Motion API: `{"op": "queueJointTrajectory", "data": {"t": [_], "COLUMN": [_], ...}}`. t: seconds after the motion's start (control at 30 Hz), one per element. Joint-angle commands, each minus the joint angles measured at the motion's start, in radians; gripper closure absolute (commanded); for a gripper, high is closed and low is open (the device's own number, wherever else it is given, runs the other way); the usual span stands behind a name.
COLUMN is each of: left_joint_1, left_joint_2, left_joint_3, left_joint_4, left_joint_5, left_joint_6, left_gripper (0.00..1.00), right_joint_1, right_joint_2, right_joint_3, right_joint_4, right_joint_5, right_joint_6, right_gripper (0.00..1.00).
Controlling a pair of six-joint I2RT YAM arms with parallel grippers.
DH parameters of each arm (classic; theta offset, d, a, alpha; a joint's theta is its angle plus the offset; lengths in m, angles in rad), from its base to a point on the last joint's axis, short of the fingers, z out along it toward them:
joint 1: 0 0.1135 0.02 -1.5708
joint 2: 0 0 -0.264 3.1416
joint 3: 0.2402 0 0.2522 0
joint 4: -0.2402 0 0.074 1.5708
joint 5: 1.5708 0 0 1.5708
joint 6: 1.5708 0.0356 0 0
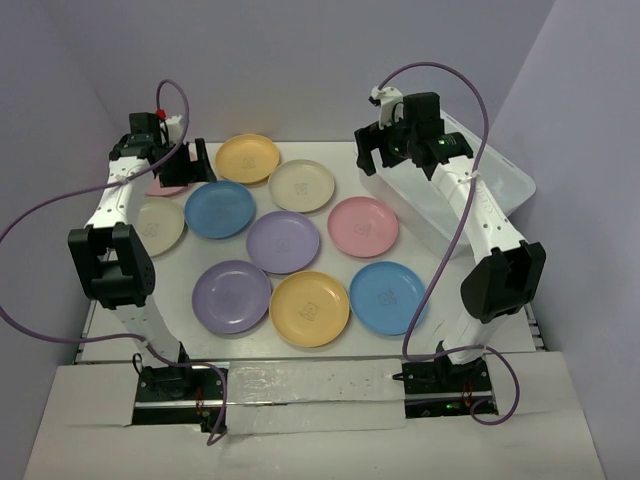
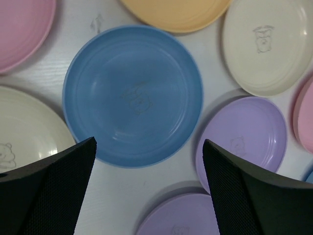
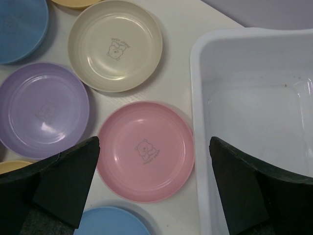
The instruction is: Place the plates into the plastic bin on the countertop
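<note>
Several pastel plates lie flat on the white countertop (image 1: 338, 152): a yellow plate (image 1: 248, 157), a beige plate (image 1: 302, 185), a blue plate (image 1: 219, 209), a purple plate (image 1: 283, 241) and a pink plate (image 1: 363, 226) among them. The translucent plastic bin (image 1: 515, 182) stands at the right, with nothing visible inside. My left gripper (image 1: 195, 160) hovers open above the blue plate (image 2: 132, 95), holding nothing. My right gripper (image 1: 372, 158) hangs open over the pink plate (image 3: 145, 151), right beside the bin's rim (image 3: 198, 147), also holding nothing.
More plates fill the near half of the countertop: a purple one (image 1: 232, 296), a yellow one (image 1: 309, 308) and a blue one (image 1: 388, 297). A beige plate (image 1: 160, 225) and a partly hidden pink plate (image 1: 165, 186) lie under the left arm. Purple cables loop from both wrists.
</note>
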Motion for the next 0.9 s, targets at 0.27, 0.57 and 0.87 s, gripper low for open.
{"op": "queueJointTrajectory", "data": {"t": [0.27,0.57,0.87], "left_joint_1": [0.239,0.385,0.421], "left_joint_2": [-0.075,-0.167,-0.095], "left_joint_3": [-0.219,-0.427,-0.423], "left_joint_4": [0.076,0.097,0.12], "left_joint_5": [-0.237,-0.249,-0.28], "left_joint_6": [-0.163,-0.22,-0.246], "left_gripper": [0.14,0.16,0.2], "right_joint_1": [0.016,0.016,0.017], "right_joint_2": [-0.039,-0.035,-0.018], "right_joint_3": [-0.006,-0.006,0.01], "right_joint_4": [0.003,0.01,0.008], "right_joint_5": [0.016,0.029,0.035], "right_joint_6": [-0.018,0.001,0.009], "right_gripper": [0.0,0.0,0.0]}}
